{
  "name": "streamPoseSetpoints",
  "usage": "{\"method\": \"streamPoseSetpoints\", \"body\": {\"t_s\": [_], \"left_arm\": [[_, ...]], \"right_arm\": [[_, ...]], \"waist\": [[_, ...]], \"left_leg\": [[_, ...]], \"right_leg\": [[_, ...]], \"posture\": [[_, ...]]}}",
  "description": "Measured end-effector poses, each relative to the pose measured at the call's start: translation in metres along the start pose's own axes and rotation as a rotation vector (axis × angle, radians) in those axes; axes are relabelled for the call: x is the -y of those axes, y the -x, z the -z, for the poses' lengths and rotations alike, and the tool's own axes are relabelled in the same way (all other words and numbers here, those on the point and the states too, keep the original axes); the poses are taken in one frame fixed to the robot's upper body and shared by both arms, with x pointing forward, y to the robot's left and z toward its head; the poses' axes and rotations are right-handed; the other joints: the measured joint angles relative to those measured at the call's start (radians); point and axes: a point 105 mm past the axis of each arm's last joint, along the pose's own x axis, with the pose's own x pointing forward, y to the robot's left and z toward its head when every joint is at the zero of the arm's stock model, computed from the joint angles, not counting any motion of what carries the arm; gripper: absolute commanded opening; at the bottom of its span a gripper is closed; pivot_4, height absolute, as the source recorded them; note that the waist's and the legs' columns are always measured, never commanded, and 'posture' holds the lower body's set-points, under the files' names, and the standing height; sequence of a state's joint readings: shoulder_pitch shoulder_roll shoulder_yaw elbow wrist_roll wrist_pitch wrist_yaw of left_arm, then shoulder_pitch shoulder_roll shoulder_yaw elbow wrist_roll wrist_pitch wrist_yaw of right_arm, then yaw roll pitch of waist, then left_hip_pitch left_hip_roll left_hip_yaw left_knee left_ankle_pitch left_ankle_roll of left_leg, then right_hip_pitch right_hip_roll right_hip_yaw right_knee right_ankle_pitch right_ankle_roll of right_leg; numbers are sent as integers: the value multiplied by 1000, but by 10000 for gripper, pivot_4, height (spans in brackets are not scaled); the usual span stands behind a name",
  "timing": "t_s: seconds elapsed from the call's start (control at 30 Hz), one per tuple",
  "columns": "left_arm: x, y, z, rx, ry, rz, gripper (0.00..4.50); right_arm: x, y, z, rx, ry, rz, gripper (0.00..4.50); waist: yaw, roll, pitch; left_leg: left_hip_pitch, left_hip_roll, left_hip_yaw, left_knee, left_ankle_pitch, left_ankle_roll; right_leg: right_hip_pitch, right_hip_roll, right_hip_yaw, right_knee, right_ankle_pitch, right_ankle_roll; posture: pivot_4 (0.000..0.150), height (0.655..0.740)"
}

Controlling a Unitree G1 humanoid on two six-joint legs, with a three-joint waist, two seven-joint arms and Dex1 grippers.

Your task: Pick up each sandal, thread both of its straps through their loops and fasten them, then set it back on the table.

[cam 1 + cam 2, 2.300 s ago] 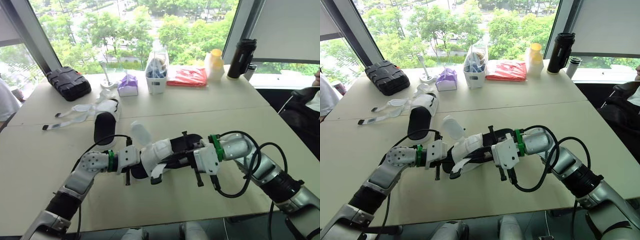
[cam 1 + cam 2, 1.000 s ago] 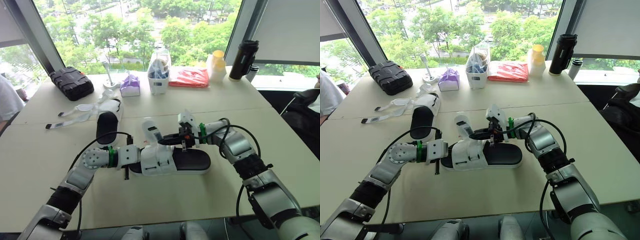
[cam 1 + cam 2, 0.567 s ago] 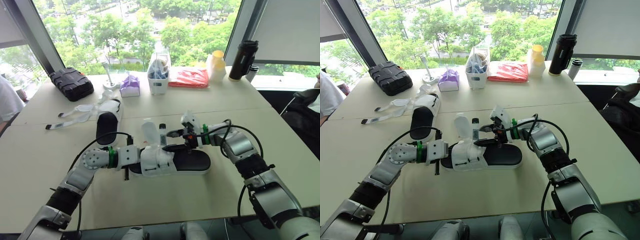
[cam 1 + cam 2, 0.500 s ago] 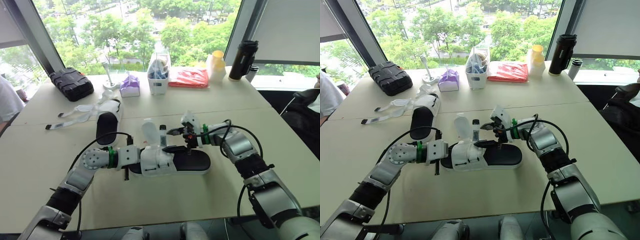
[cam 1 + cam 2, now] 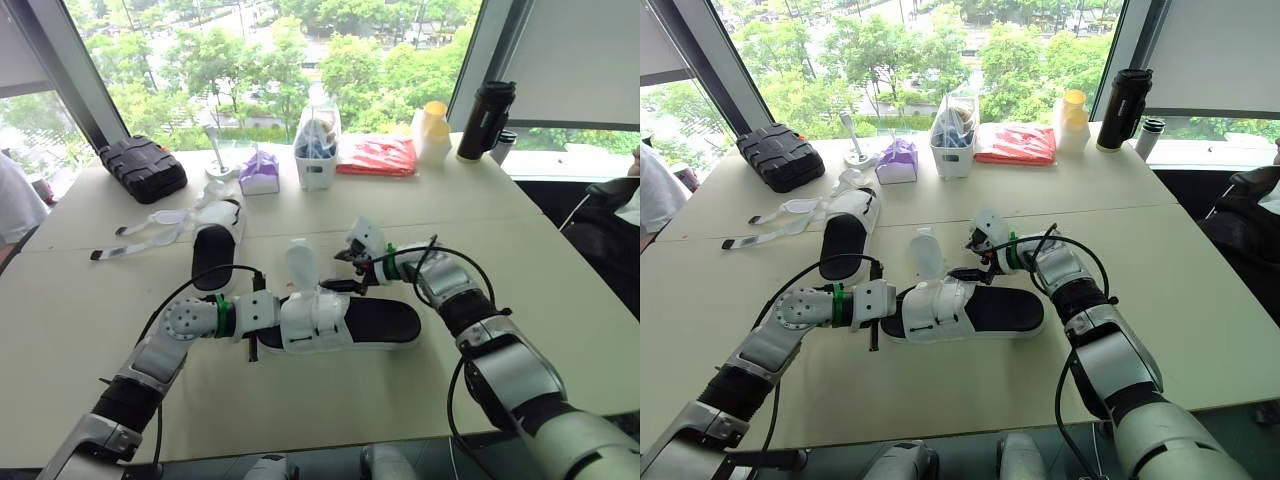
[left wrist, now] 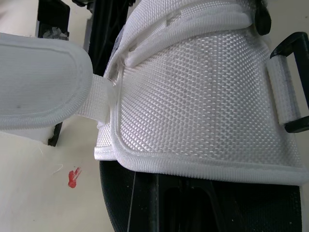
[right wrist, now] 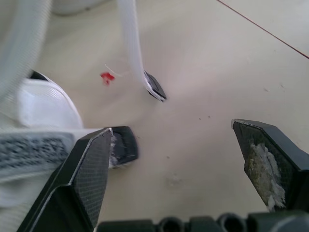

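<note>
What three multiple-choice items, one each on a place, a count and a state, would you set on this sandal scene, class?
1. Where is the black case? A. at the far left of the table; B. on a sandal; C. in a tool.
2. How many sandals are in view? A. one; B. two; C. three.
3. The right tool is: A. open; B. shut on a strap; C. shut on a cup.
Answers: 1 A, it lies by the table's far left edge. 2 B, a near sandal and a far sandal. 3 A, its fingers stand wide apart with bare table between them.
</note>
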State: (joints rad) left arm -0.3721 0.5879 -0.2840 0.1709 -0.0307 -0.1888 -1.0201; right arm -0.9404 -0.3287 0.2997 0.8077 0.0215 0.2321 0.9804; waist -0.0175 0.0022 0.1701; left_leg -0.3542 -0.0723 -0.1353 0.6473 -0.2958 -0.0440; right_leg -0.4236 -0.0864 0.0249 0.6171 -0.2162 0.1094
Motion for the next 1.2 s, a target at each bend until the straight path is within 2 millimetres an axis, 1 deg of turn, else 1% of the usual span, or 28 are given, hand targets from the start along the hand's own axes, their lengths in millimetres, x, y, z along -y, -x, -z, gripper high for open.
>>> {"method": "streamPoseSetpoints", "body": {"t_s": [0.07, 0.13, 0.27, 0.3, 0.37, 0.43, 0.47, 0.57, 0.67, 0.8, 0.97, 1.13, 1.2], "left_arm": [[0, 1, 0, -1, 4, -5, 0], [0, 1, 0, -1, 6, -11, 0], [1, 1, 0, 2, 9, -21, 0], [1, 0, 0, 2, 10, -22, 0], [2, 1, 0, 2, 14, -27, 0], [2, 1, 0, 1, 19, -30, 0], [2, 2, 0, 1, 21, -33, 0], [1, 3, 0, 3, 24, -39, 0], [1, 3, 0, 2, 26, -40, 0], [1, 2, -1, 4, 25, -41, 0], [0, 2, -1, 6, 26, -42, 0], [0, 2, -1, 6, 29, -47, 0], [0, 3, 0, 5, 30, -49, 0]], "right_arm": [[4, 1, 1, -6, 23, 10, 42801], [12, 5, -3, -8, 22, 32, 42801], [34, 21, -30, 51, 17, 98, 42801], [37, 26, -37, 69, -5, 103, 42801], [40, 33, -47, 99, -104, 81, 42801], [36, 38, -52, 109, -231, 25, 42801], [29, 39, -54, 106, -282, -25, 42801], [9, 37, -60, 103, -367, -143, 42801], [-6, 31, -64, 95, -439, -212, 42801], [-22, 22, -71, 89, -493, -280, 42801], [-40, 4, -74, 71, -525, -345, 42801], [-47, -9, -69, 48, -587, -370, 42801], [-48, -15, -72, 51, -600, -374, 42801]], "waist": [[-2, 0, 0], [-2, 0, 0], [-1, 0, 0], [-1, 0, 0], [-1, 0, 0], [-1, 1, 0], [-1, 1, 0], [-1, 1, 0], [-1, 1, 0], [-2, 1, 0], [-2, 1, 0], [-3, 1, 0], [-3, 1, 0]], "left_leg": [[0, 0, 0, 0, 0, 0], [0, 0, 0, 0, 0, 0], [-1, 0, -1, 0, 0, 0], [-1, 0, -1, 0, 0, 0], [-1, 0, -2, 0, 0, 0], [-1, 0, -2, -1, 0, 0], [-1, 0, -2, -1, 0, 0], [-1, 0, -2, -1, 0, 0], [-1, 0, -2, -1, 0, 0], [-1, 0, -2, -1, 0, 0], [-2, 0, -2, -1, 0, 0], [-1, 0, -2, -1, 0, 0], [-1, 0, -2, -1, 0, 0]], "right_leg": [[0, 0, 0, 0, 0, 0], [0, 0, 0, 0, 0, 0], [-1, 0, 0, 0, 0, 0], [-1, 0, 0, 0, 0, 0], [-1, 0, 0, 0, 0, 0], [-1, 0, 0, 0, 0, 0], [-1, 0, 0, 0, 0, 0], [-2, 0, 0, 0, 0, 0], [-2, 0, 0, 0, 0, 0], [-2, 0, 0, 0, 0, 0], [-2, 0, 0, 1, 0, 0], [-3, 0, 0, 1, 0, 0], [-3, 0, 0, 2, 0, 0]], "posture": [[1500, 7400], [1500, 7400], [1500, 7400], [1500, 7400], [1500, 7400], [1500, 7400], [1500, 7400], [1500, 7400], [1500, 7400], [1500, 7400], [1500, 7400], [1500, 7400], [1500, 7400]]}}
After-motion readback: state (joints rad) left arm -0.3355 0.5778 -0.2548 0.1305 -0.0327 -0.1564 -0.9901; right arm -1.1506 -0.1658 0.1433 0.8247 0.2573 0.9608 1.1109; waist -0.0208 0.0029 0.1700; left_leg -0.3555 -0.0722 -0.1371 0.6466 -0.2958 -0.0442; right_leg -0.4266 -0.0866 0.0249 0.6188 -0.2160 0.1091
